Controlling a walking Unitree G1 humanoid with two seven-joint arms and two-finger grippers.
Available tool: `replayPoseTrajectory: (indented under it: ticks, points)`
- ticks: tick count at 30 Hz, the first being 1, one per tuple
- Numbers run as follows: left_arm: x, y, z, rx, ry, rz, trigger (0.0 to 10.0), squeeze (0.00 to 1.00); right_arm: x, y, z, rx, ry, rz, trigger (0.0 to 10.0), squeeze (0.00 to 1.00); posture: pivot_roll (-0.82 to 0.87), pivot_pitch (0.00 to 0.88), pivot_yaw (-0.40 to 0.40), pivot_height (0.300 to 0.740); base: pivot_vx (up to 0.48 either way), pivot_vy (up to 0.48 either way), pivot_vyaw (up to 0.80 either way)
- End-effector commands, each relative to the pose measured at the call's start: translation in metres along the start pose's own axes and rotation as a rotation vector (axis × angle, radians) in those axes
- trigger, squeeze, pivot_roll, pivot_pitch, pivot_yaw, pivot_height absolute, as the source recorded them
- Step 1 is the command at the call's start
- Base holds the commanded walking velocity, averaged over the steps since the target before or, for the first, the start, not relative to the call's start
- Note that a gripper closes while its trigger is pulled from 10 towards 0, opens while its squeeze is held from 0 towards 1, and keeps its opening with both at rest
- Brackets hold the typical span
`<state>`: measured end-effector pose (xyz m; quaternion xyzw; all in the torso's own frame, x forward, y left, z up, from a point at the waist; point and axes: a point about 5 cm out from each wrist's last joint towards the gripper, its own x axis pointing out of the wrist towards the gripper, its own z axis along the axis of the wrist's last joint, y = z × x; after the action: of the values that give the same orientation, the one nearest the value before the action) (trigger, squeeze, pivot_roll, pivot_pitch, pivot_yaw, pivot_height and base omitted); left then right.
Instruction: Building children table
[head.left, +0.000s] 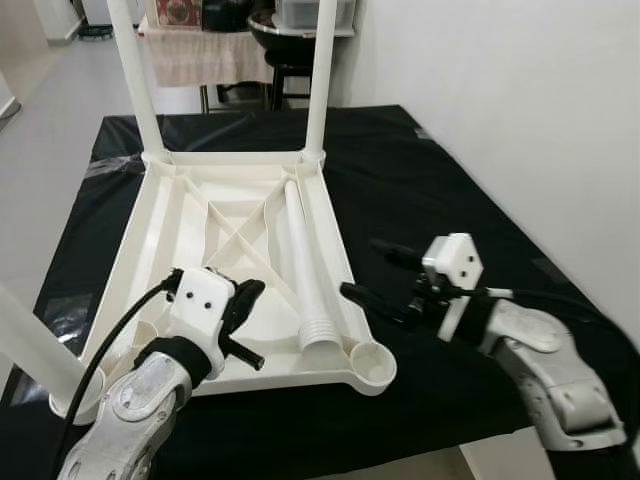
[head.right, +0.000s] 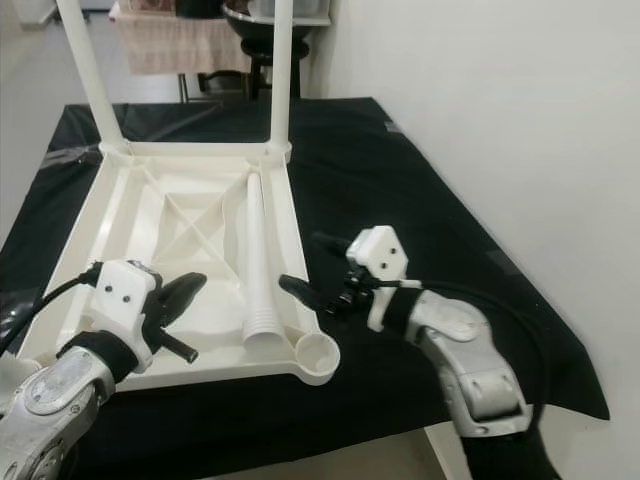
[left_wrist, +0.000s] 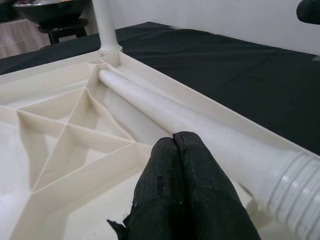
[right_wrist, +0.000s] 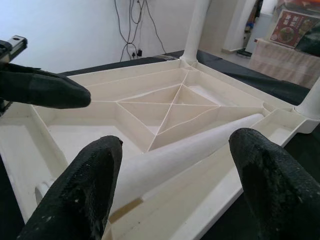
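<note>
While scanning from the head views: upturned tabletop lying on the black-draped surface, two legs already standing in the far corner sockets, a third rising at the near left corner. Loose leg lying inside the frame along its right rail, long axis running near-to-far, ribbed end nearest, just beside the empty corner socket. Right end effector hovering over the black cloth just off that right rail, fingers spread apart, gripping nothing, pointing left toward the leg. Left end effector sitting over the near part of the frame, left of the leg's ribbed end, holding nothing.

Switching to left wrist view: fingers pressed together, closed on nothing; leg running diagonally just beyond the tips, ribbed end close by.

Switching to right wrist view: fingers wide apart, leg lying crosswise between and beyond them, across the line of approach, so not yet lined up for a pinch.

Judging both arms close, with the right better posed: already open, though not yet square to the leg's axis.
</note>
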<state>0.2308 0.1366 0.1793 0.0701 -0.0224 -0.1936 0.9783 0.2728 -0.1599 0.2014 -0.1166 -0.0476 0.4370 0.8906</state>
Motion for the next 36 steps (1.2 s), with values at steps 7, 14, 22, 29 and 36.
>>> replayPoseTrajectory:
  ticks: [7, 14, 22, 29, 36]
  points:
    - [-0.005, -0.008, -0.003, -0.037, 0.027, -0.055, 10.0, 0.00, -0.014, 0.027, -0.001, -0.114, 0.091, 0.128, 10.0, 0.00, 0.00, 0.106, -0.059, 0.740, 0.000, 0.000, 0.00]
    - [-0.008, 0.000, -0.004, -0.030, 0.036, -0.008, 10.0, 0.00, -0.027, 0.037, -0.002, -0.148, 0.173, 0.242, 10.0, 0.00, 0.00, 0.107, -0.059, 0.740, 0.000, 0.000, 0.00]
    - [-0.002, 0.001, -0.001, -0.016, 0.027, 0.013, 10.0, 0.00, -0.010, 0.009, -0.004, -0.217, 0.162, 0.032, 10.0, 0.00, 0.00, 0.104, -0.066, 0.740, 0.000, 0.000, 0.00]
    - [0.001, -0.003, -0.002, -0.034, 0.048, -0.011, 10.0, 0.00, 0.005, -0.002, 0.003, -0.203, 0.105, -0.091, 10.0, 0.00, 0.00, 0.108, -0.066, 0.740, -0.204, 0.000, 0.00]
    - [0.003, 0.002, 0.003, -0.015, 0.006, 0.012, 10.0, 0.00, 0.013, 0.000, 0.001, -0.181, 0.089, -0.138, 10.0, 0.00, -0.01, 0.110, -0.068, 0.740, 0.000, 0.000, 0.00]
